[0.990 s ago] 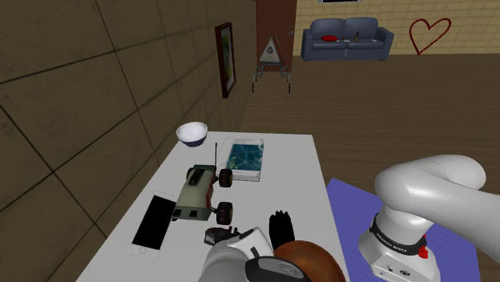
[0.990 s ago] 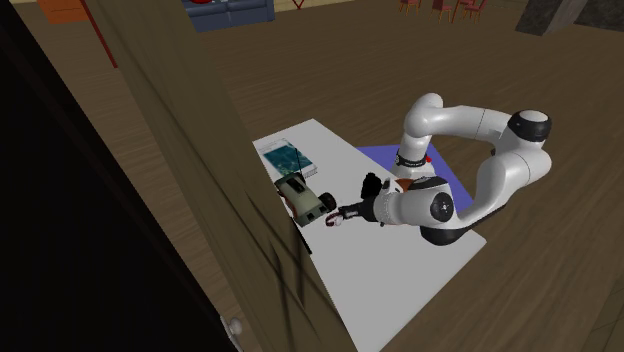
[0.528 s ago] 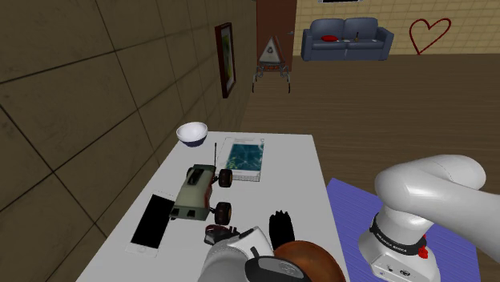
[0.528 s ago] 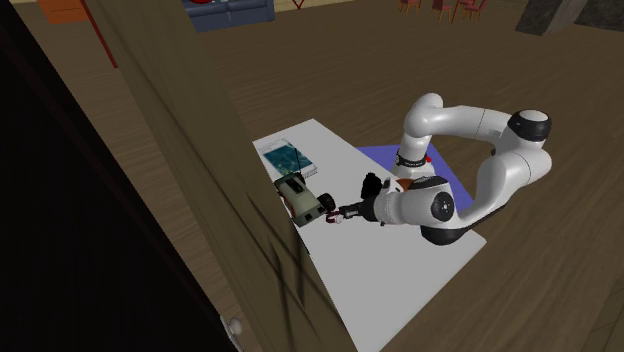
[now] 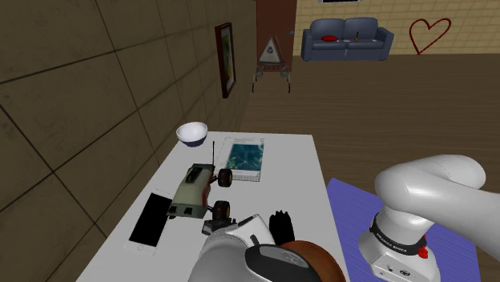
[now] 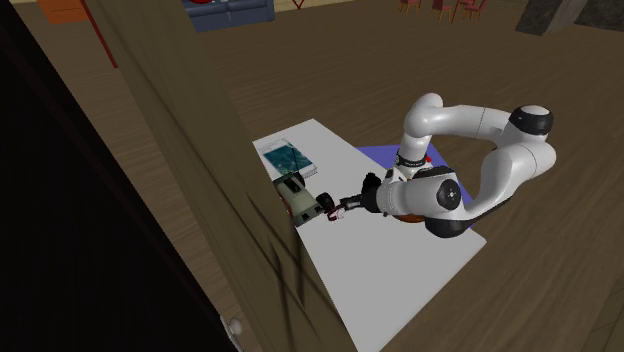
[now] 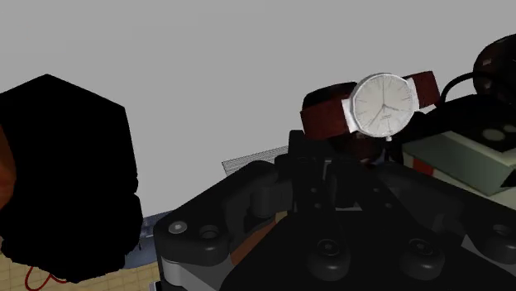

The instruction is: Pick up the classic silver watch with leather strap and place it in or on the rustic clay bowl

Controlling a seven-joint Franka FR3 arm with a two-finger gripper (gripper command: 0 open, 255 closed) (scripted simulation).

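The watch [image 7: 382,105] has a white dial, a silver case and a dark red strap. It sits just beyond my gripper [image 7: 351,153], which is shut on its strap, right against the toy car [image 7: 463,153]. In the second exterior view the gripper [image 6: 338,208] reaches level toward the car [image 6: 300,197] with the watch [image 6: 346,205] at its tip. In the shoulder view my wrist hides most of the watch [image 5: 213,227], which sits beside the car's near wheel [image 5: 221,210]. A white bowl [image 5: 192,132] stands at the table's far corner by the wall.
A black phone [image 5: 152,222] lies near the wall and a blue-covered book [image 5: 243,158] lies past the toy car [image 5: 195,187]. The brown clay bowl [image 5: 316,256] sits by my forearm. The wall runs along the grey table [image 5: 288,172]. A purple mat [image 5: 352,204] lies under the stand.
My gripper has moved forward toward the toy car with the watch in it. The car has been nudged toward the wall and turned a little.
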